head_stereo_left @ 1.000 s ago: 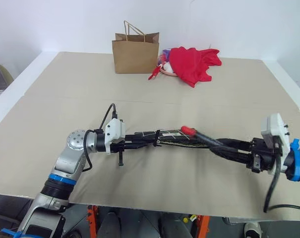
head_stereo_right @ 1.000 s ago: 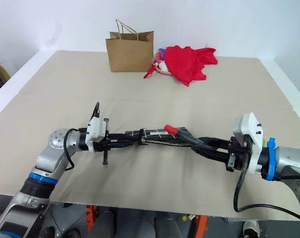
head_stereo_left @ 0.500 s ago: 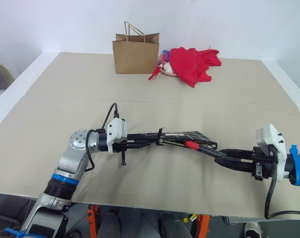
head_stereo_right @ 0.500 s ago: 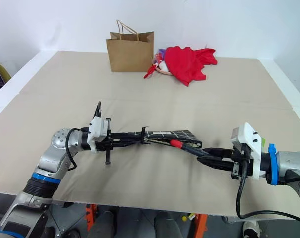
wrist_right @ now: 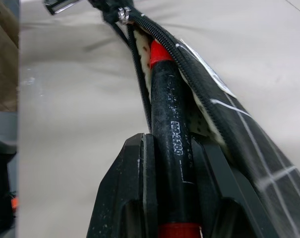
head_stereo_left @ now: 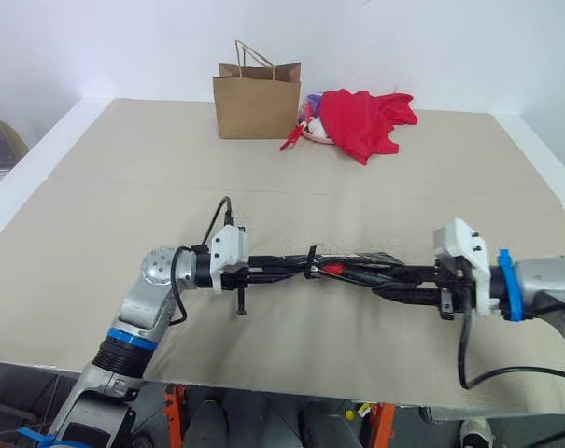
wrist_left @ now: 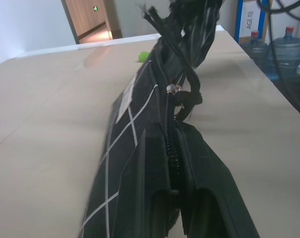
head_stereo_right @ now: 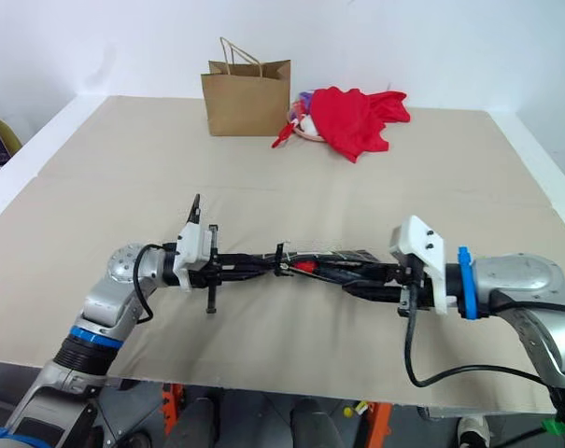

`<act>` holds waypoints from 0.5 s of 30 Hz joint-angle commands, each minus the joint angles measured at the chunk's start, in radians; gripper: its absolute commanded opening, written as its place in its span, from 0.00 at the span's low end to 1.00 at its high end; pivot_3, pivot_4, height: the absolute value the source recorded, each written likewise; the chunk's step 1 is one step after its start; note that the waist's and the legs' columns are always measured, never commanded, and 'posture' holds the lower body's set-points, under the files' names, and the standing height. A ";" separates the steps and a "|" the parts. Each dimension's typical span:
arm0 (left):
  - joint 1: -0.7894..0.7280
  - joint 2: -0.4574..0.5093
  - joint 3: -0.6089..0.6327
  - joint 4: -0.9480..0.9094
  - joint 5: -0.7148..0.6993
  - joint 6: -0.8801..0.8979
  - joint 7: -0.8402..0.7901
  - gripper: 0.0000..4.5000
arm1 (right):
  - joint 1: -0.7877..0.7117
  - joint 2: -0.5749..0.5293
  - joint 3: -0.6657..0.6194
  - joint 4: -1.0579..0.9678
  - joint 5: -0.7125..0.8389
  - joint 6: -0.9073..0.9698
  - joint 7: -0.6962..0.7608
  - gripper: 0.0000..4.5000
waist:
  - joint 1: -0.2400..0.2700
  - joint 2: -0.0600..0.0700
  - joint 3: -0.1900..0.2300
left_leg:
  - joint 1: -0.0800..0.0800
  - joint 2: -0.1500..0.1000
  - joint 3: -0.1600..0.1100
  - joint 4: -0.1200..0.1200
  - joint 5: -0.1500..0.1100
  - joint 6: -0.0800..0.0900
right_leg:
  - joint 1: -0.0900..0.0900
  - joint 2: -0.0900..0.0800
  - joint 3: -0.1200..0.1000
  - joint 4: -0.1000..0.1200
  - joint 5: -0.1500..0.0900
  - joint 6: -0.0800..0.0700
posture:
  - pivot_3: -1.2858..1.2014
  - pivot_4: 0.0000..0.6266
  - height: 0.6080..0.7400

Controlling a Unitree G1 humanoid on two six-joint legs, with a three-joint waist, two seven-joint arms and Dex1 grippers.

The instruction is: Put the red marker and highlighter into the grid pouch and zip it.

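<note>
Left tool (head_stereo_left: 280, 272) clamped on the pouch (head_stereo_left: 357, 259) end, right tool (wrist_right: 172, 183) clamped on the marker (wrist_right: 170, 124): feed straight along the open zipper

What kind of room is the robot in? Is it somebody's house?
Probably not a house; more likely a lab or office. The table is covered in plain tan board, big water cooler bottles stand on the floor, and a wooden door with a green sign is behind it.
</note>
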 commanded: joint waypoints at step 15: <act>-0.002 0.014 0.021 -0.022 -0.015 0.010 0.021 0.00 | 0.291 0.103 -0.469 -0.104 0.188 0.101 -0.087 0.99 | 0.018 0.000 0.000 | -0.001 0.000 0.000 0.000 0.000 0.000 | 0.001 0.000 -0.001 0.000 -0.001 0.000 | 0.52 0.24 1.00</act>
